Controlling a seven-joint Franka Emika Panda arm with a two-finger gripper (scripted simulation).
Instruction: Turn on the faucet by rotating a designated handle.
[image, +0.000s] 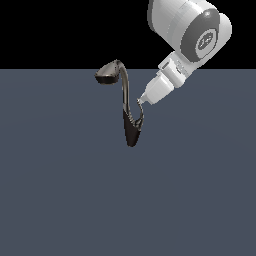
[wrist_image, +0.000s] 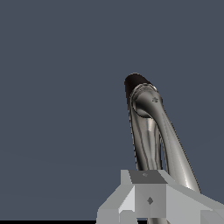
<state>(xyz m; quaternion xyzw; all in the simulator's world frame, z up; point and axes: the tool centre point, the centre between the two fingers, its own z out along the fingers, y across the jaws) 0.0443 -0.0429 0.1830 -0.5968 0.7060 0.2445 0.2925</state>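
The faucet (image: 123, 95) is dark grey-brown with a metallic sheen: pale silvery highlights run along its curved neck, the oval spout head shows a lighter tan-grey face, and the tapered base darkens to near black. In the wrist view the faucet (wrist_image: 153, 135) reads as polished steel grey streaked with bright reflections, capped by a black end. The handle (image: 139, 116), beside the faucet's base, is silvery-dark. The gripper (image: 143, 101) is white with light grey shading; the arm's joint above it is white with a mid-grey disc. The tabletop (image: 60, 190) is plain slate blue-grey, unpatterned; the backdrop above it is black.
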